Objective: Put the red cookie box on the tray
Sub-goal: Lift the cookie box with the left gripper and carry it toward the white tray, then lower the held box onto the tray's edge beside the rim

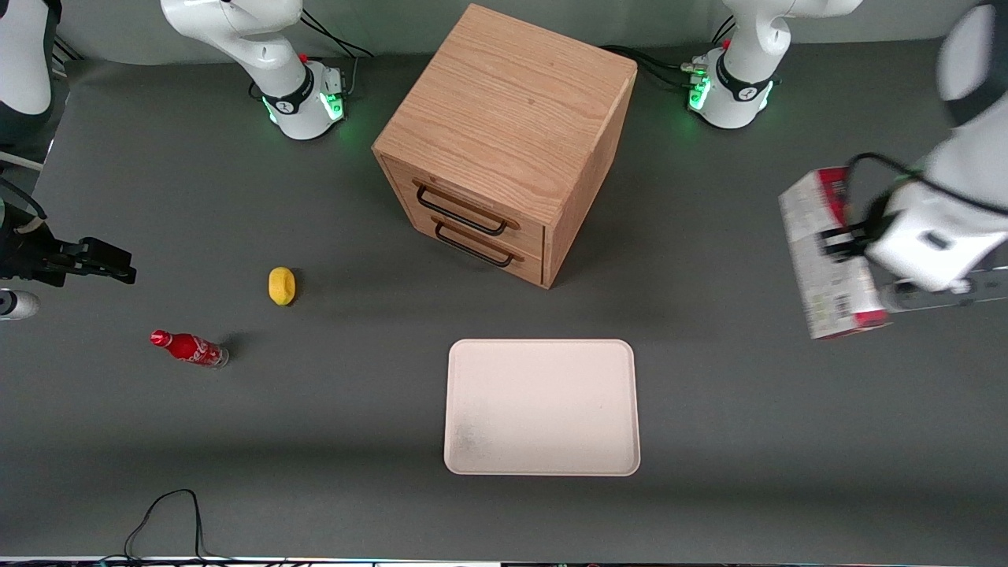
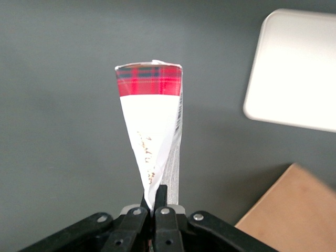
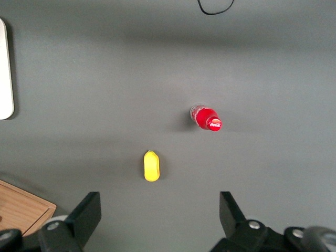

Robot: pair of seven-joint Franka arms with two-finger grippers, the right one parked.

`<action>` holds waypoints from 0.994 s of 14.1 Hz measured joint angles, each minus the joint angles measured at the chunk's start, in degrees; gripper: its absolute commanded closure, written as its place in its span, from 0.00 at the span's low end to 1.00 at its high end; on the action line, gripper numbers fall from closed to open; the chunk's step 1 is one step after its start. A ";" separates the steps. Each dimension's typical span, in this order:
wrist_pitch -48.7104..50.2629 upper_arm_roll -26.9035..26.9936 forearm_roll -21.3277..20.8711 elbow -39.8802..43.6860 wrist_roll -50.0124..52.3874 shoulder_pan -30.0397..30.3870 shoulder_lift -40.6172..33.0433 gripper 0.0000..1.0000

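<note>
Tray (image 1: 542, 407) nearest the front camera, bare, awaiting load; red cookie box (image 1: 827, 256) lifted clear of the desk (image 1: 315, 441) toward the working arm's end, clamped between the fingers of the tool (image 1: 844, 236); pick-up done, carry and set-down remaining.

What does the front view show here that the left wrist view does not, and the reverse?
Only the front view shows the cabinet's two drawers, the yellow object and the red soda bottle. Only the left wrist view shows the gripper jaws shut on the red cookie box and its tartan end. Both show the held box, the bare tray and the wooden cabinet.
</note>
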State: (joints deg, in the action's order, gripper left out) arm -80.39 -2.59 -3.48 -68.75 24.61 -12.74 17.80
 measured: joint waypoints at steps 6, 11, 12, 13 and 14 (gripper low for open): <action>-10.45 -5.69 0.00 7.20 11.87 -5.63 11.31 1.00; -17.97 -8.06 -0.11 8.09 8.64 -5.67 17.87 1.00; -19.11 -8.04 -0.29 8.07 7.70 -5.67 19.31 1.00; -20.93 -8.03 -0.59 8.02 7.14 -5.67 20.97 1.00; -23.03 -8.03 -1.15 7.97 6.77 -5.67 22.70 1.00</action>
State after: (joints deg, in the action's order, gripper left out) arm -103.42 -10.62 -4.62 -60.78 31.38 -18.40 40.50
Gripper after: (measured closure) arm 0.974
